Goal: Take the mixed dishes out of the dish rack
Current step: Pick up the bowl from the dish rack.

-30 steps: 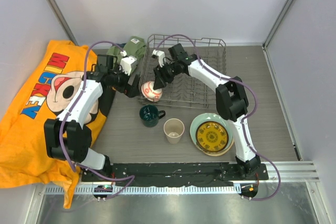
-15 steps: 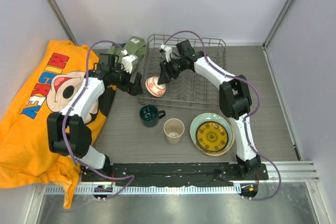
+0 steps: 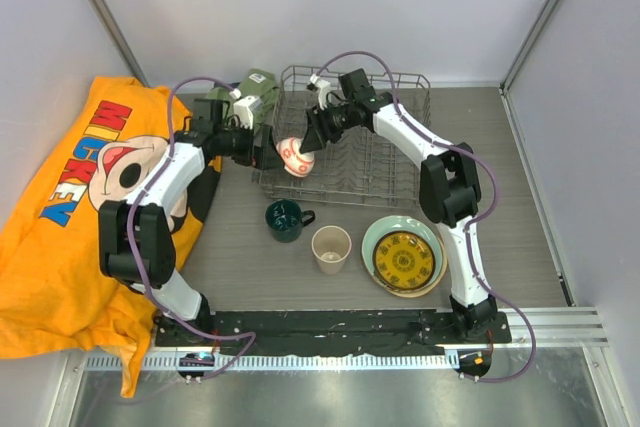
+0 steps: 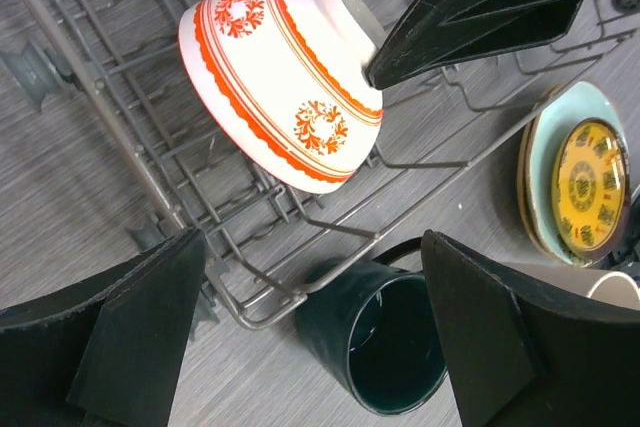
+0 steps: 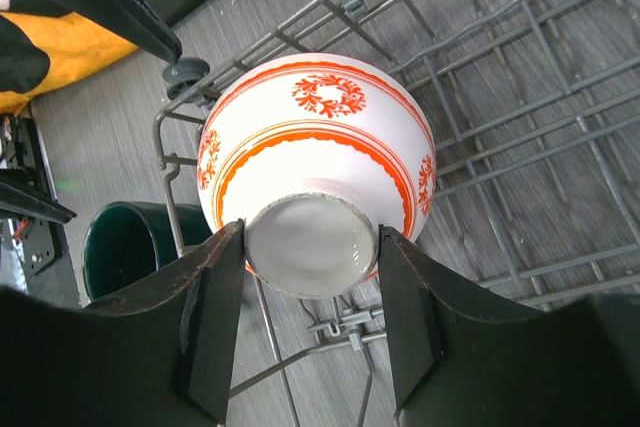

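My right gripper (image 5: 312, 247) is shut on the foot ring of the small red-orange bowl (image 5: 320, 137), holding it tilted above the front left corner of the dish rack (image 3: 350, 72). In the top view the bowl (image 3: 293, 155) hangs between both grippers. Just left of it, my left gripper (image 3: 262, 147) stands open and apart from it. In the left wrist view the bowl (image 4: 280, 87) lies beyond my open left gripper (image 4: 310, 247), with nothing between the fingers. On the table stand the dark teal mug (image 3: 285, 219), the beige cup (image 3: 331, 248) and the yellow plate (image 3: 403, 259) stacked on the pale green plate (image 3: 372, 239).
An orange printed cloth (image 3: 80, 197) covers the table's left side. A green object (image 3: 255, 92) lies behind the left gripper at the rack's back left corner. The rack's wires (image 5: 520, 57) run close beneath the bowl. The mug (image 4: 385, 347) sits right by the rack's front corner.
The right gripper has carried the bowl up and back, away from the rack's front rail. The left gripper has moved right, closer to the bowl.
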